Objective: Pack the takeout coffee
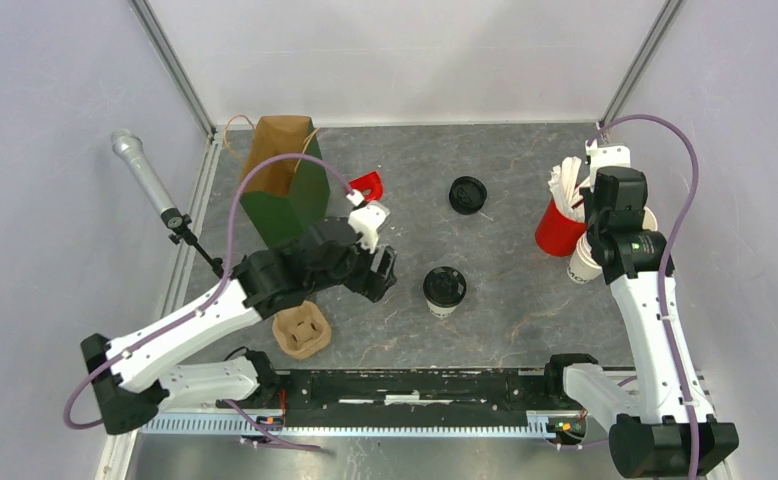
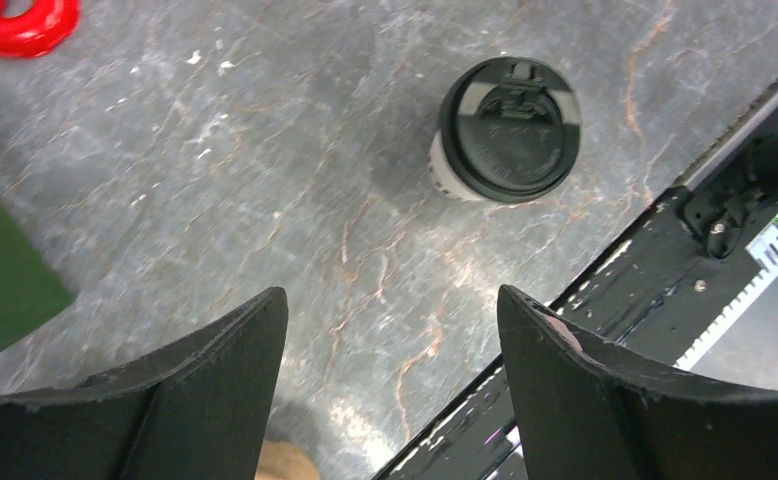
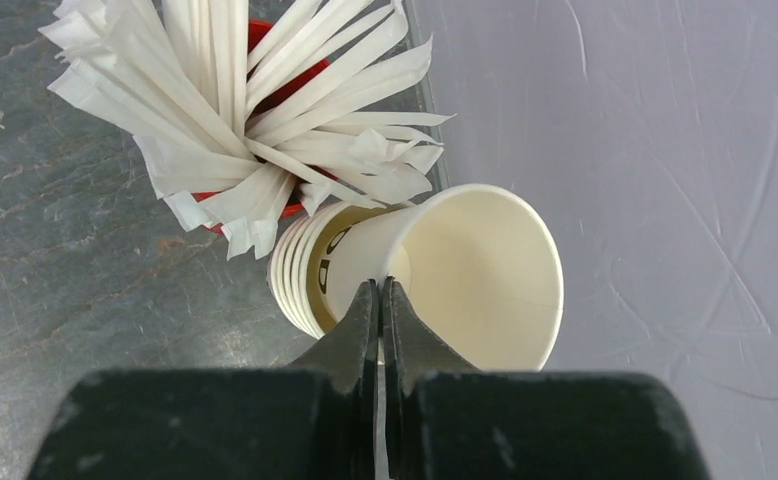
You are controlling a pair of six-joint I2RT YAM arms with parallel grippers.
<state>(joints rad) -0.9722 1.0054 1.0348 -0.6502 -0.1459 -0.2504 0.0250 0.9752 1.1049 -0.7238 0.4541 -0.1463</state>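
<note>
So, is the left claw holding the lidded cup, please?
No, the cup stands on the table, apart from the open left claw.

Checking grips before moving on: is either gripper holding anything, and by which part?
The right gripper pinches the top lidless cup of the stack by its rim wall; the left gripper is open and empty.

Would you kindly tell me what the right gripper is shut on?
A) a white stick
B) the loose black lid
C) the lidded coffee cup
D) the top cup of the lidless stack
D: the right gripper pinches the wall of the top cup, which tilts out of the lidless stack.
</note>
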